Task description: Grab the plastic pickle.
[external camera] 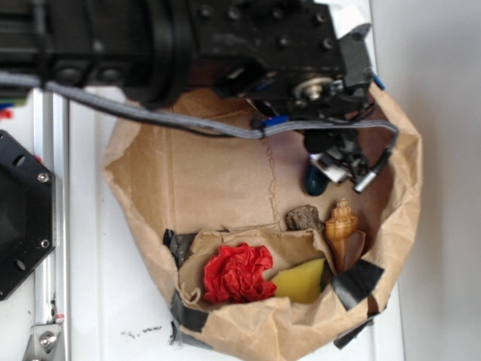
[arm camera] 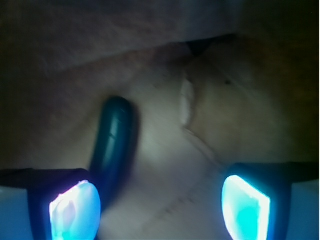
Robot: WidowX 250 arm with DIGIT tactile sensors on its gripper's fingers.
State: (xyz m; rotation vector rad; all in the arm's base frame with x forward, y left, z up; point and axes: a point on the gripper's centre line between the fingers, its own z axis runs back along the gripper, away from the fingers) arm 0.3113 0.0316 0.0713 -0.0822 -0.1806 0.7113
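While my gripper [arm camera: 160, 202] hangs open over the paper bag [external camera: 143, 226], nothing is between its pads [arm camera: 75, 210] yet. The pickle [arm camera: 114, 145] lies on the bag's floor near its right wall, up-frame of the rock [external camera: 304, 218] and shell [external camera: 344, 233]; in the exterior view only its dark rounded end shows below my wrist. From the wrist view it runs away from me, its near end just beside the left pad rather than between the two. I judge it light and stiff, a hollow plastic piece, but glossy and rounded (so likely to squirt out if pinched near an end). I would take it across the middle, where it is slightly curved, pads square to its long sides. First I must shift left to straddle it.
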